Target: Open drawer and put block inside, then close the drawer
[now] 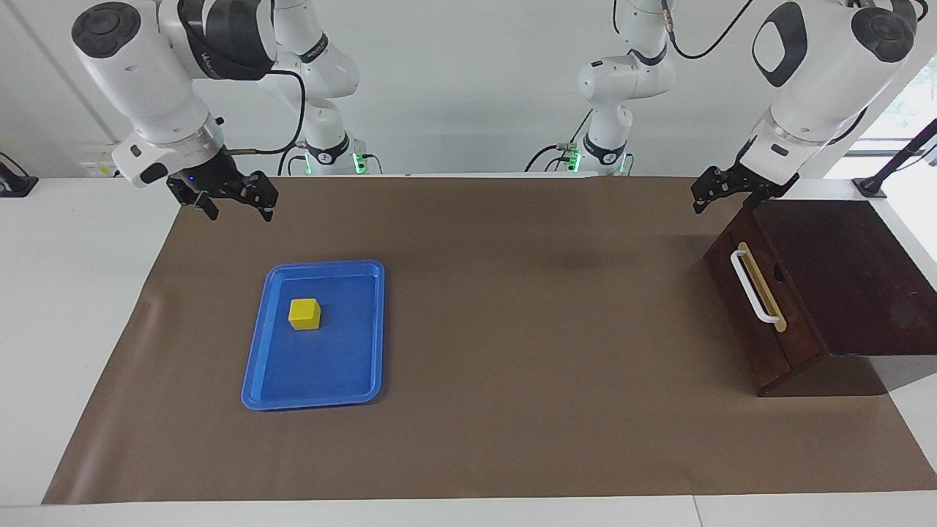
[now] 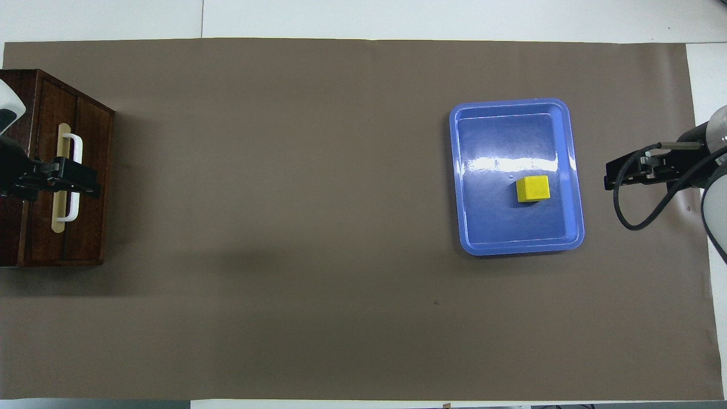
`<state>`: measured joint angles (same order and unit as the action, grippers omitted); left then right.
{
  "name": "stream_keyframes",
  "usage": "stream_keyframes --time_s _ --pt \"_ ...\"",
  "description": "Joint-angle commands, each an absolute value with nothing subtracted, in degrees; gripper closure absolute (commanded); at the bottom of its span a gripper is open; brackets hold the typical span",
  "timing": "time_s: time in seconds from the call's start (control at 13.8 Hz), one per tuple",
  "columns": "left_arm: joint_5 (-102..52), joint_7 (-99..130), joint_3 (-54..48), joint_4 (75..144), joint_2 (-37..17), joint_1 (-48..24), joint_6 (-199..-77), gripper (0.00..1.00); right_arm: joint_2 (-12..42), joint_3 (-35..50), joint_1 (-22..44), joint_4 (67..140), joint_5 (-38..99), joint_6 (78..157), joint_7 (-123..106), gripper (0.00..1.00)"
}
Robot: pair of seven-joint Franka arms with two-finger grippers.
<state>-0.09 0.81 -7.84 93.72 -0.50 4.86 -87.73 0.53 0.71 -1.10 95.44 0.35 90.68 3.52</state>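
Observation:
The drawer [image 1: 761, 307] is shut in a dark brown wooden box at the left arm's end of the table, and also shows in the overhead view [image 2: 85, 170]. Its white bar handle [image 1: 754, 287] faces the table's middle. The yellow block [image 1: 304, 313] lies in a blue tray [image 1: 322, 369], and in the overhead view the block [image 2: 533, 188] sits in the tray's [image 2: 511, 142] half nearer the robots. My left gripper [image 1: 725, 201] is open and empty, raised over the box's front edge, clear of the handle. My right gripper [image 1: 236, 208] is open and empty, raised over the mat beside the tray.
A brown mat [image 1: 512, 329] covers the table between the tray and the box. The white table edge [image 1: 73, 293] shows at the right arm's end. The box top [image 1: 856, 278] is bare.

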Motion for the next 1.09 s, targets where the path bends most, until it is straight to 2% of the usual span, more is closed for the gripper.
stream_keyframes --time_s 0.0,0.43,0.58,0.8,1.01 --pt "-0.79 0.00 -7.56 94.75 0.79 5.01 -88.33 0.00 0.44 0.97 -1.85 95.01 -0.79 89.65 1.85 0.00" --pt "-0.79 0.26 -7.65 94.57 0.79 4.49 -88.51 0.00 0.53 0.88 -2.11 95.01 1.05 91.48 4.27 0.00" --pt "-0.35 -0.09 -7.82 95.62 1.05 4.22 -88.85 0.00 1.40 0.97 -1.84 94.75 1.32 93.51 19.25 0.00" --pt "7.43 -0.09 -8.26 102.54 3.16 0.90 -99.37 0.00 5.00 0.88 -1.93 93.78 1.23 95.09 38.43 0.00" --pt "14.74 0.00 -8.26 107.03 1.41 0.44 -107.29 0.00 8.08 0.79 -3.16 92.72 5.95 96.68 56.20 0.00"
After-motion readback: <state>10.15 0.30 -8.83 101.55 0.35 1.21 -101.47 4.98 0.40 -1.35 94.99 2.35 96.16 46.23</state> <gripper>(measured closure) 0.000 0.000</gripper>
